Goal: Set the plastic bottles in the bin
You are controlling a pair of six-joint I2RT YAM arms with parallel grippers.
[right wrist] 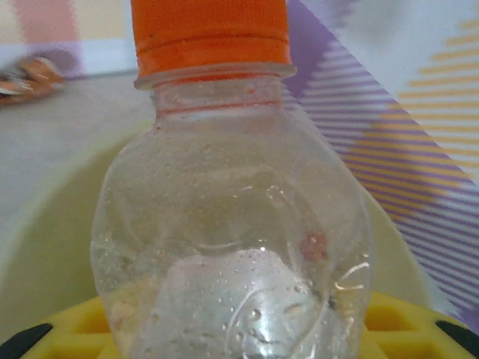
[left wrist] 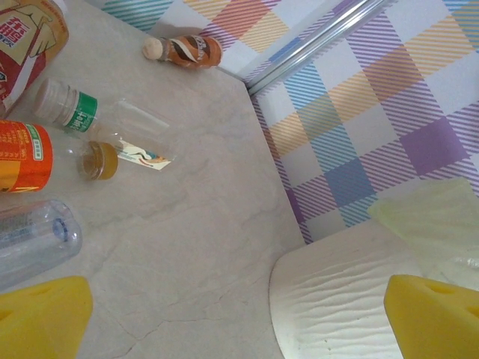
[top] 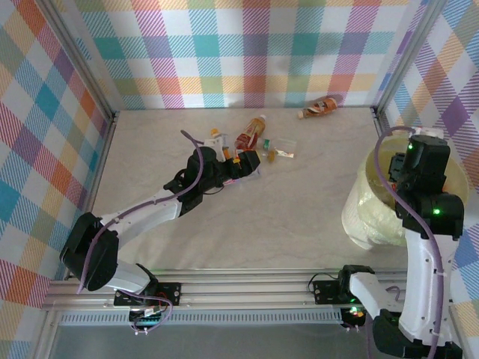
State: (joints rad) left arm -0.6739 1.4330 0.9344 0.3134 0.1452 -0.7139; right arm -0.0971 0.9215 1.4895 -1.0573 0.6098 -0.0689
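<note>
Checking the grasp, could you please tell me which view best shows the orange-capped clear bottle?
Right wrist: the bottle sits close-up in the right tool. Top view has that arm over the bin; left wrist faces other bottles.

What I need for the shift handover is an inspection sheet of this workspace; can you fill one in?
Surface: pale marbled table, no spills seen.
Job's things: bottle cluster at far middle; brown bottle by the back wall; orange-capped bottle held over the bin.
Clutter: nothing seen.
Grippers: left gripper open beside the cluster; right gripper shut on the orange-capped bottle.
Cables: purple cable looped along each arm, unsnagged.
Surroundings: plaid walls, aluminium frame.
</note>
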